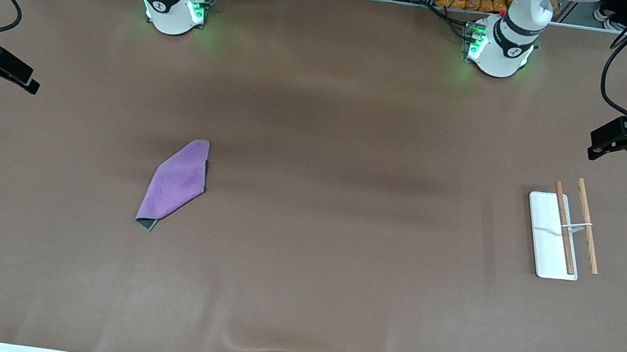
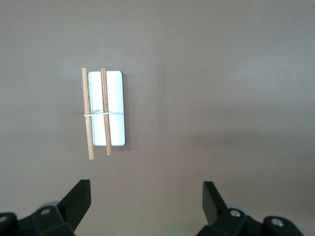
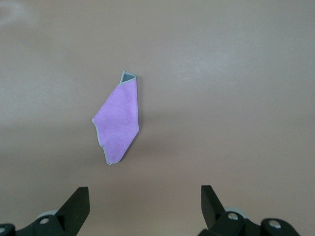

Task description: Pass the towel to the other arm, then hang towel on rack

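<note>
Two things apart, towel (image 1: 176, 182), rack (image 1: 562, 229) (table (image 1: 332, 301) between)

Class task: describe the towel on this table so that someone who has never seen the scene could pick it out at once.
Start with the brown table and go toward the right arm's end of it. There the towel lies flat on the bare surface, well apart from the rack at the left arm's end. It is the only soft, purple thing in sight, folded to a slanted shape with a grey corner showing.
</note>
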Available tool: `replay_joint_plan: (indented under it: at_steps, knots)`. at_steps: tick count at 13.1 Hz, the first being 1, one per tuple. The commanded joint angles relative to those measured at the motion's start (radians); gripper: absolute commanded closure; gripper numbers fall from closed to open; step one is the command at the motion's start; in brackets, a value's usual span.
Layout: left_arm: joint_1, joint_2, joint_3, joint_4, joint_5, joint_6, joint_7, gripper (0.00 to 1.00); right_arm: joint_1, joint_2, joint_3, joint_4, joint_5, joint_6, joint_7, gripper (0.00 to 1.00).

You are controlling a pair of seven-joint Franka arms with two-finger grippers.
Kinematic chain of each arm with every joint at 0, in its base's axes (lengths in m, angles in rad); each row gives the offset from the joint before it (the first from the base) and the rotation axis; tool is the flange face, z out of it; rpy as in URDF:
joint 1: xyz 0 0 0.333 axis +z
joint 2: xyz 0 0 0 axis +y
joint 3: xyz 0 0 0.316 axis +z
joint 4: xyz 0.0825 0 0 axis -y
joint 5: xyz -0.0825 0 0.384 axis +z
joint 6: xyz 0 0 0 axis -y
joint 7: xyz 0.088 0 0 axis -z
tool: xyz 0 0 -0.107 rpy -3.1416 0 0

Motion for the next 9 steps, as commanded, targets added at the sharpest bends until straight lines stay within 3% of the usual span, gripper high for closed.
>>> replay_joint_plan:
  at_steps: [1, 9]
  knots:
    - [0.016, -0.007, -0.001, 0.011, 0.002, 0.0, -0.003, 0.0, -0.001, 0.0, 0.002, 0.01, 0.007, -0.006, 0.01, 0.0]
    - [0.024, -0.007, -0.003, 0.008, -0.001, 0.0, 0.01, 0.0, 0.006, 0.022, 0.003, 0.004, -0.009, -0.023, 0.011, 0.0]
